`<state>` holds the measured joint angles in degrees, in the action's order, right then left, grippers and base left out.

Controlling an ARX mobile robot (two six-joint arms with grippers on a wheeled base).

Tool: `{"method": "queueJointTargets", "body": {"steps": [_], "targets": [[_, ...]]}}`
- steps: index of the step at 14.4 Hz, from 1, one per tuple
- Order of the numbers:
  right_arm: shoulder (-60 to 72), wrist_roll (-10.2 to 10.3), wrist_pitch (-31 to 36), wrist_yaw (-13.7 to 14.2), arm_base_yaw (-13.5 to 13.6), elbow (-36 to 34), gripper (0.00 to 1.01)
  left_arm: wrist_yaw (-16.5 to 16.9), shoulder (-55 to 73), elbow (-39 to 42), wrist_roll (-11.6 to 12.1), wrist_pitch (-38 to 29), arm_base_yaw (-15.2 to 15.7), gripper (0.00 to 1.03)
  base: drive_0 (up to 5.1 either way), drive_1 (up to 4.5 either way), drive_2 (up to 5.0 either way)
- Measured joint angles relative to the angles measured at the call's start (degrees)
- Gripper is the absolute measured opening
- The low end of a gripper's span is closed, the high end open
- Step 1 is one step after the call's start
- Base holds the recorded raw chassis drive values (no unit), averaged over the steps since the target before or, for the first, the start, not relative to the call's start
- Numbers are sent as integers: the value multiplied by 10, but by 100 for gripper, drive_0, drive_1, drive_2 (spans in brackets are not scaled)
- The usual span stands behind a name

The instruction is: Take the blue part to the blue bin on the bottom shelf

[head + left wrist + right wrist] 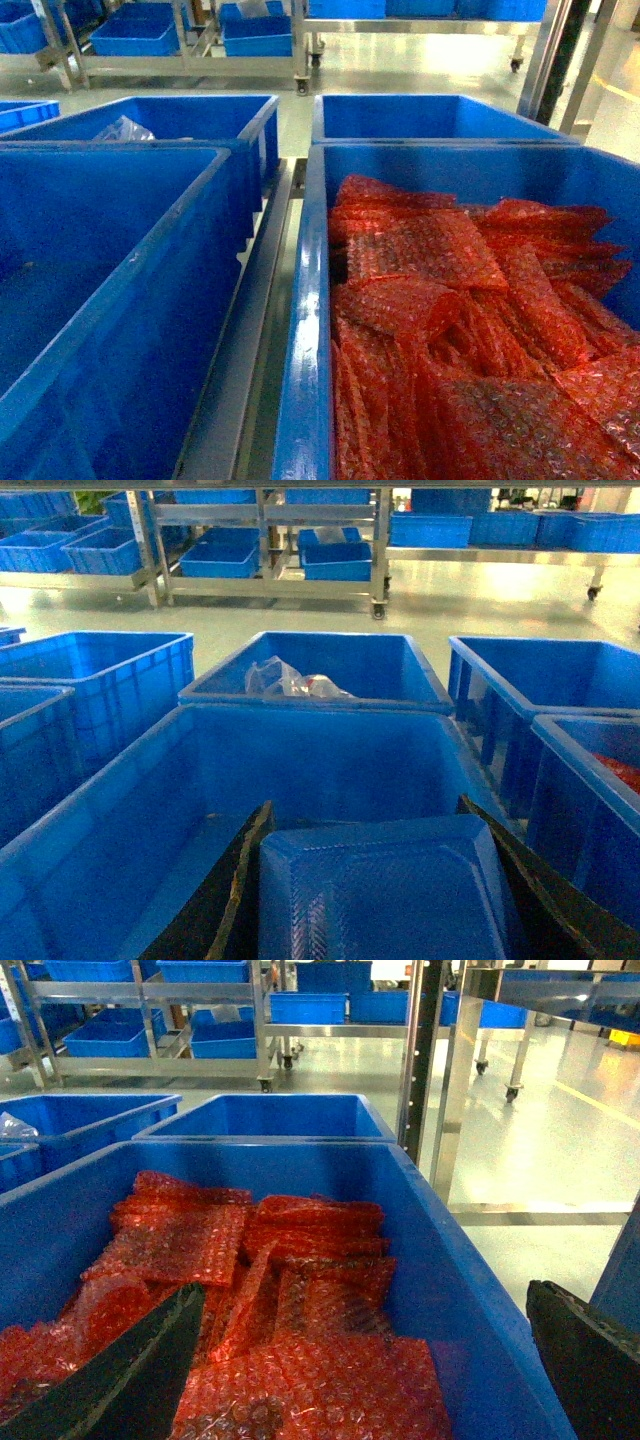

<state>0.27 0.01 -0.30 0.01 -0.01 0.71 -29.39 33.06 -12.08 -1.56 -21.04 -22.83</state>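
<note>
My left gripper [366,805] is shut on the blue part [385,890], a flat ribbed blue plastic piece filling the gap between its dark fingers [225,900]. It hangs over a large blue bin [150,810] with nothing visible inside, the near left bin [100,280] of the head view. A steel rail [262,320] of the bottom shelf shows between the bins. My right gripper [365,1295] is open, one finger [140,1370] above red bubble wrap [300,1300] and the other [590,1360] outside that bin's right wall. Neither gripper shows in the head view.
The right near bin [310,300] is full of red bubble wrap. Two more blue bins [190,115] [420,115] stand behind; the left one holds clear plastic bags [290,680]. A steel upright [430,1060] rises at the right. Wheeled racks with blue bins [260,555] stand across the floor.
</note>
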Motion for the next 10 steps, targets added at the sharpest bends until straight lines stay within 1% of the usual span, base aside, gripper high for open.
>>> {"method": "queueJointTargets", "body": {"steps": [10], "targets": [[0,0,0,0,0,0,98,0,0,0,0,0,0,45,0,0,0]]}}
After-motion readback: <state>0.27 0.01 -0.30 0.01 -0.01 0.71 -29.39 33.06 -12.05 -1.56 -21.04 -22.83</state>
